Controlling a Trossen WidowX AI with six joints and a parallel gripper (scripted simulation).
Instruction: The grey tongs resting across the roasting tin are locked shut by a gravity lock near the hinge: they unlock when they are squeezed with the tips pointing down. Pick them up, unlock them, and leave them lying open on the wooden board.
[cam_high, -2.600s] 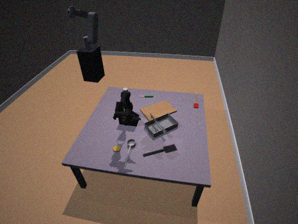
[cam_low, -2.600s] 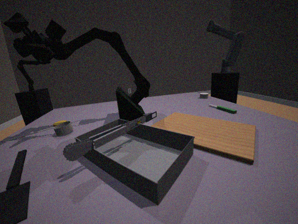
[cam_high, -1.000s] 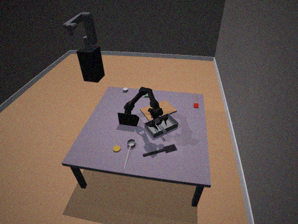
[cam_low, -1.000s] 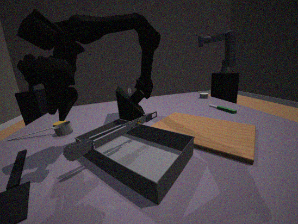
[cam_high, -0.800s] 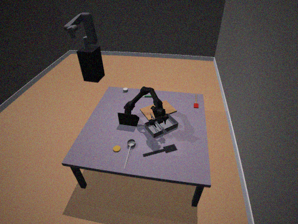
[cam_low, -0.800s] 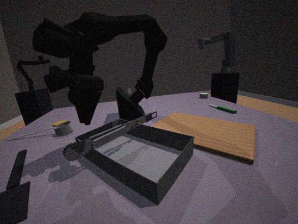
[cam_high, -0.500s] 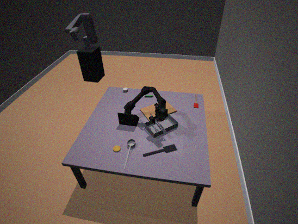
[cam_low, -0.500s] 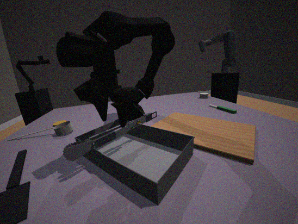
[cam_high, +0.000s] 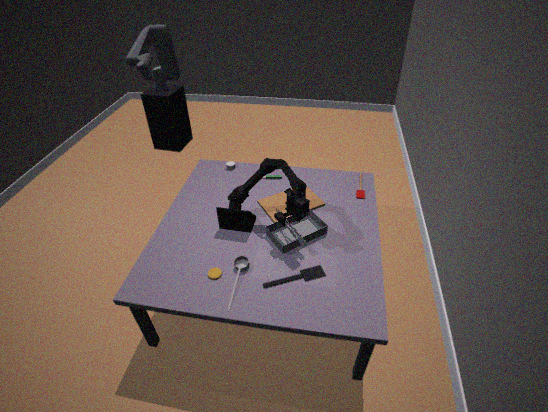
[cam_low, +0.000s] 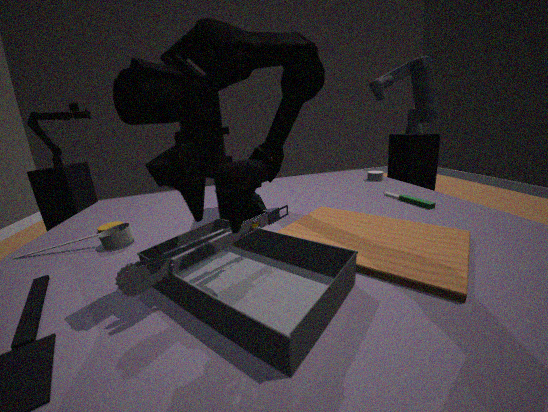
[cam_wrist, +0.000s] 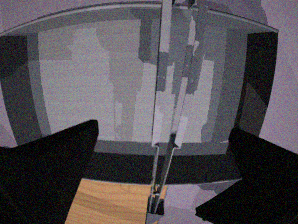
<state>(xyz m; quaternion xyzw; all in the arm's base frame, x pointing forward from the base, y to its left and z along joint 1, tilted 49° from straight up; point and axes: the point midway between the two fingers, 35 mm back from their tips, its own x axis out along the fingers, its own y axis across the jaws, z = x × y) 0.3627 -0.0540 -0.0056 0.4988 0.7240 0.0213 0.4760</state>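
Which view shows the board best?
The exterior view: the board lies nearly whole there, grain and front edge plain. The top view shows it small, partly behind the arm; the wrist view, just a piece beyond the tin.

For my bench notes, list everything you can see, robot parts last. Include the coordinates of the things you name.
tongs (cam_low: 200, 247) (cam_wrist: 159, 112): one, grey, across the tin
roasting tin (cam_high: 315, 235) (cam_low: 230, 310) (cam_wrist: 200, 167): one, dark grey, beside the board
wooden board (cam_high: 272, 204) (cam_low: 400, 245) (cam_wrist: 107, 200): one, brown, on the table
table (cam_high: 190, 280): one, purplish, on the floor
spatula (cam_high: 312, 273) (cam_low: 30, 370): one, black, table
ladle (cam_high: 235, 286) (cam_low: 116, 237): one, grey, table
disc (cam_high: 215, 273): one, yellow, beside ladle
small round item (cam_high: 230, 165) (cam_low: 375, 176): one, white, far edge
green-handled tool (cam_high: 273, 177) (cam_low: 417, 202): one, beyond board
red-ended tool (cam_high: 360, 194): one, table's right side
background arms (cam_high: 167, 55) (cam_low: 420, 95): two, grey and dark, on pedestals
arm (cam_high: 272, 164) (cam_low: 300, 65): one, black, over table
hand (cam_wrist: 168, 131): one, black, open above tongs
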